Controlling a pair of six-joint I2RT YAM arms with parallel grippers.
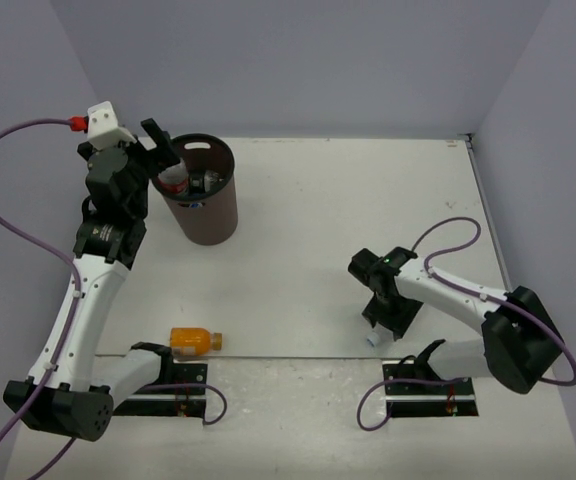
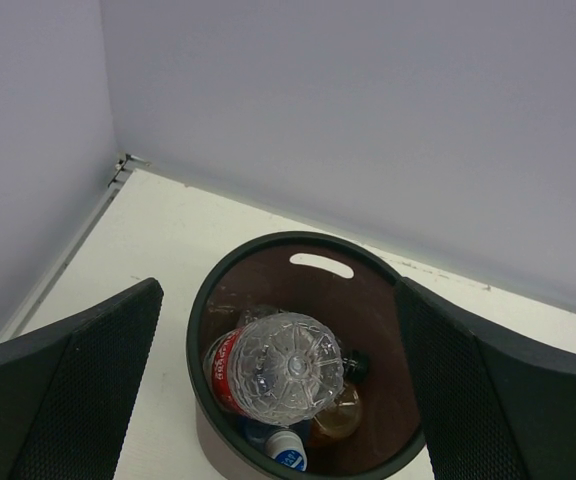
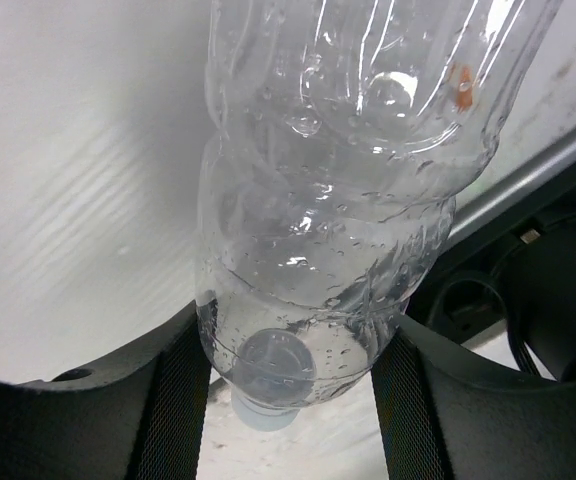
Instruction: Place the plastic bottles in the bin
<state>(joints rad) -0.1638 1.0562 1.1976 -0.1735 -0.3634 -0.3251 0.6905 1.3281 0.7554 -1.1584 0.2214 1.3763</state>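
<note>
The dark brown bin [image 1: 208, 218] stands at the back left and fills the lower middle of the left wrist view [image 2: 368, 300]. My left gripper [image 1: 164, 152] hovers over its rim, open and empty [image 2: 278, 290]. A clear bottle with a red label [image 2: 273, 365] lies on top inside the bin [image 1: 174, 180], over a blue-capped bottle [image 2: 290, 457] and an orange-filled one [image 2: 340, 415]. Another orange-filled bottle [image 1: 192, 340] lies on the table near the left arm's base. My right gripper [image 1: 377, 322] is shut on a plain clear bottle [image 3: 328, 200], cap away from the camera, near the table's front edge.
Grey walls close the table at the back and both sides. A metal strip runs along the front edge [image 1: 298, 357]. The arm bases and purple cables [image 1: 408, 400] sit just below it. White table surface [image 1: 368, 200] lies between the bin and the right arm.
</note>
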